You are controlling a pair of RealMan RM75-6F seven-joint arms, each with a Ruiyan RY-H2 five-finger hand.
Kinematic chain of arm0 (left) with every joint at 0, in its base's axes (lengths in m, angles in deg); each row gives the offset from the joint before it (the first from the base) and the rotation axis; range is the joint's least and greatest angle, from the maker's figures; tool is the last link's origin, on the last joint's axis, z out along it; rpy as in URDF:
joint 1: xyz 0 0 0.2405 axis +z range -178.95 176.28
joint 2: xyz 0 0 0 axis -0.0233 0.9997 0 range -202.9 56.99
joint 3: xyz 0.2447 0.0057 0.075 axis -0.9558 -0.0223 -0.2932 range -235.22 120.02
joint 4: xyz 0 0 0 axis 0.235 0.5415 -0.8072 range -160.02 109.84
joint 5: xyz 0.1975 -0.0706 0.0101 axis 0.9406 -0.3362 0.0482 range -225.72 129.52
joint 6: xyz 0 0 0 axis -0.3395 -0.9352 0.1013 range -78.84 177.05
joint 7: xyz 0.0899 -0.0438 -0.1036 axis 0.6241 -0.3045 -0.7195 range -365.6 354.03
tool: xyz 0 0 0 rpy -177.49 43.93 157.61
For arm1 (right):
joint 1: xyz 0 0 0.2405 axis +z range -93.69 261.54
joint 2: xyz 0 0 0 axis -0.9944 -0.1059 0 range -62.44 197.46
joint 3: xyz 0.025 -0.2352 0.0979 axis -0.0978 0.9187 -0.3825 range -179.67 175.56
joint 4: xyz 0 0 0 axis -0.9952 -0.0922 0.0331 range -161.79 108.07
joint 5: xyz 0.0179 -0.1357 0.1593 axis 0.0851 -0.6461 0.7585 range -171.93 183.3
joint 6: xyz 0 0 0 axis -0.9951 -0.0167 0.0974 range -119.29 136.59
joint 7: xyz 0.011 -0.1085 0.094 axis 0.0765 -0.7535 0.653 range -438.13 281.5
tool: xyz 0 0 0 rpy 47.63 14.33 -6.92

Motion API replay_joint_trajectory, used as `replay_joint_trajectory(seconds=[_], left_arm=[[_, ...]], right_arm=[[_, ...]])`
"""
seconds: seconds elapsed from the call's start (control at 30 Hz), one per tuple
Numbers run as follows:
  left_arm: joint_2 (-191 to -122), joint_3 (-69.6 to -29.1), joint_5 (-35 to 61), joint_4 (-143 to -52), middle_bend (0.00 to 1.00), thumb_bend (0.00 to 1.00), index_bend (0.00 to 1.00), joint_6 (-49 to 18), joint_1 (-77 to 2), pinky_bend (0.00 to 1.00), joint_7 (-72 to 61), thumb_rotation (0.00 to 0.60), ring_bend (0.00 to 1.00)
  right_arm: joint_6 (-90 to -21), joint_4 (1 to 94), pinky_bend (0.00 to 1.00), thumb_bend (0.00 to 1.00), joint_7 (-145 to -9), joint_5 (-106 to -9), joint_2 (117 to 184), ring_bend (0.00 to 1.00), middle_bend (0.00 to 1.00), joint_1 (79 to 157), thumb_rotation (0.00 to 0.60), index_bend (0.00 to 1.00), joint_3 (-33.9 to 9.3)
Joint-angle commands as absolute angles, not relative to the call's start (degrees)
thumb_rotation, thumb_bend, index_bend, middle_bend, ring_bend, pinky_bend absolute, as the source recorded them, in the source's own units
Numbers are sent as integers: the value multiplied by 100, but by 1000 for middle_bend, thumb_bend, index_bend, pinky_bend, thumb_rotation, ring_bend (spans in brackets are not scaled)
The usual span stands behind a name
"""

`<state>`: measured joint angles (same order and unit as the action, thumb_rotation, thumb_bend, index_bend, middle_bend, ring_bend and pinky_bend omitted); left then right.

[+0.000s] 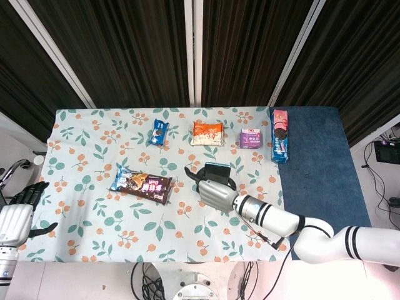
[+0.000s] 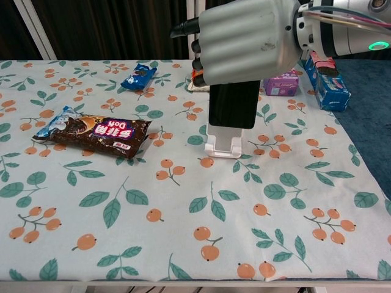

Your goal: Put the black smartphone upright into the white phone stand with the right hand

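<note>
- Left hand (image 1: 17, 215): at the near-left edge of the head view, off the table (image 2: 342, 201), fingers apart, holding nothing. Not seen in chest view.
- Table has a floral cloth (image 2: 122, 201) w/ leaf + orange fruit print; bare blue strip (image 1: 319, 162) along the right side.
- Right hand (image 2: 247, 43): fills the top of the chest view, back of hand toward the camera, fingers wrapped round the top of the phone (image 2: 233, 104). Arm (image 1: 312, 228) comes in from the near right.
- Phone: black, upright, screen side facing the camera in chest view, hanging from the right hand directly over the stand (image 2: 223, 138). Its lower edge overlaps the stand's back plate; can't tell if it's touching the plate. Bottom lip of stand still bare, so phone not seated.
- Stand: white, mid-table, back plate tilted, two small feet at front. Mostly hidden by the hand in head view.
- Dark brown snack bag (image 2: 95, 131): left of the stand, lying flat, well apart from it.
- Far row, left to right: small blue packet (image 2: 139, 75); orange-and-white packet (image 1: 207, 133), partly hidden behind the hand in chest view; purple box (image 1: 250, 138); tall pink-and-blue cookie pack (image 1: 280, 144) on the cloth/blue border.
- Behind the table: dark curtains (image 1: 125, 50) w/ white posts.
</note>
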<state>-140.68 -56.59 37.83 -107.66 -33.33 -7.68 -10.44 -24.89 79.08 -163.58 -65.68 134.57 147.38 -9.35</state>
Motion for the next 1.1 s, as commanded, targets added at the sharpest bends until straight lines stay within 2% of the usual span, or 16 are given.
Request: replay_joint_trajectory(seconds=[0.03,0.37,0.63,1.1], left_arm=[[-14069,-5666,3781,-10756,107,77,113,-3327,-763,222,-1053,567,110],[-14071,-5669,3780,-10721,107,77,113,-3297,-767,222,-1145,570,109],[-14061,-5664,3784,-10702,107,77,113,-3331,-750,222,-1173,569,109],[-14054,-5683,3798,-10654,107,77,113,-3306,-746,221,-1243,567,110]], right_arm=[[-2601,7851,0,295,-16441,-6454,13532,453,382,14831,600,629,-774],[-2968,7708,3,293,-16466,-6298,13799,430,383,15072,600,629,-437],[-2981,7334,0,294,-16076,-6961,14002,426,383,15217,600,628,-230],[-3294,6904,0,293,-15543,-7547,14267,416,381,15073,600,627,-46]])
